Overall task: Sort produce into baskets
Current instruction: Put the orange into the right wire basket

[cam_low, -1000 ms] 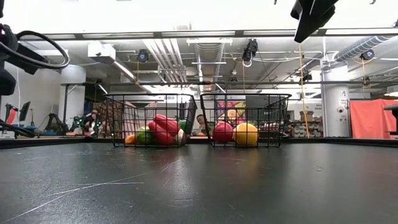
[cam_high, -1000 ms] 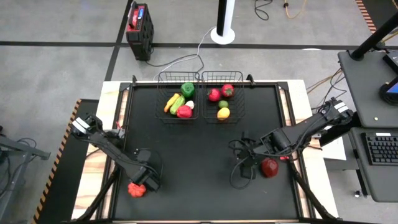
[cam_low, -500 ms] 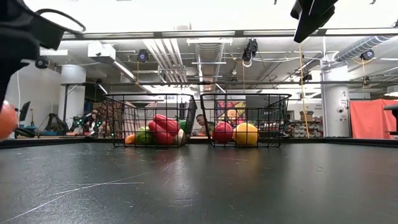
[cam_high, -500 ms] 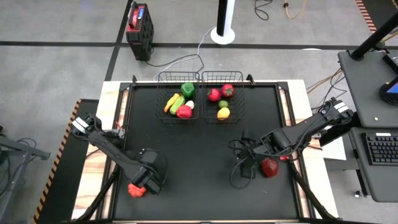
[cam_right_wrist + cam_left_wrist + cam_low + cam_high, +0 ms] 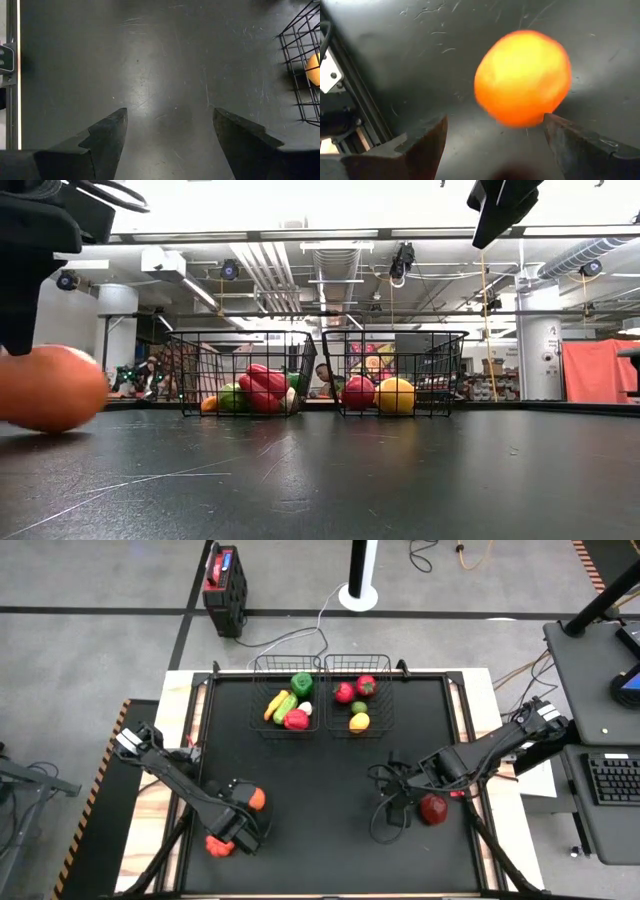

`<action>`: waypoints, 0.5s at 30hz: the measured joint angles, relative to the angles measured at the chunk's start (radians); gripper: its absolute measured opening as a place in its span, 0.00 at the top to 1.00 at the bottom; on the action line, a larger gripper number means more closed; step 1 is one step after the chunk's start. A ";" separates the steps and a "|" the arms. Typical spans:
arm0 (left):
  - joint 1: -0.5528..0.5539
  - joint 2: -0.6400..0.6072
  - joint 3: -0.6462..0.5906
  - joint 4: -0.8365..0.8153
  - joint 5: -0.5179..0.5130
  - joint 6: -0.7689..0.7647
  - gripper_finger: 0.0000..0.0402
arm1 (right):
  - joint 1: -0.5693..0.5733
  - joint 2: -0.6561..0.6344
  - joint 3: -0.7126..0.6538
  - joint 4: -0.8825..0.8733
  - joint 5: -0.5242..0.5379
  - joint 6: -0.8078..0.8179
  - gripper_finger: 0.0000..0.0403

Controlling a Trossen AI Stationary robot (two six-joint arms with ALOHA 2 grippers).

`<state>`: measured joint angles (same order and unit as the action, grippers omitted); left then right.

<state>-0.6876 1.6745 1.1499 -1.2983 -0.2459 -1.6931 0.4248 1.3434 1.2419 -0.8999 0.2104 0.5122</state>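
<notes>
An orange round fruit (image 5: 256, 798) sits on the black table top near the left front, just past my left gripper (image 5: 243, 827). It also shows in the left wrist view, where the fruit (image 5: 522, 77) lies ahead of the open fingers. My right gripper (image 5: 170, 130) hangs open above the table's right half with nothing between its fingers. A dark red fruit (image 5: 432, 808) lies on the table beside it. Two black wire baskets stand at the far edge. The left basket (image 5: 262, 730) and the right basket (image 5: 388, 730) both hold several pieces of produce. My left gripper points steeply down just behind the orange fruit. One fingertip (image 5: 551, 122) stands right at the fruit's edge (image 5: 540, 114). I cannot tell whether it touches. The fruit rests on the table and is not between the fingers.
A red piece of produce (image 5: 218, 845) lies at the table's left front rim, beside my left arm. Loose cables (image 5: 385, 810) hang by my right gripper. The wide middle of the table (image 5: 320, 780) is bare black surface.
My left gripper has risen a little and tipped, staying open. The orange fruit, hidden under it a second ago, has come out on its far right side and moved into the low view from the left.
</notes>
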 joint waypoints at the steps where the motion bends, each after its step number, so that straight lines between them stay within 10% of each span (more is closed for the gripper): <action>1: 0.000 0.000 0.000 0.004 -0.001 0.014 0.23 | 0.000 0.000 0.000 0.000 0.000 0.000 0.30; 15: 0.003 0.012 -0.001 0.069 -0.138 0.218 0.23 | 0.000 0.000 0.000 0.000 0.000 0.000 0.29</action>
<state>-0.6842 1.6867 1.1484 -1.2297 -0.3843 -1.4751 0.4249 1.3434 1.2419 -0.8997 0.2104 0.5121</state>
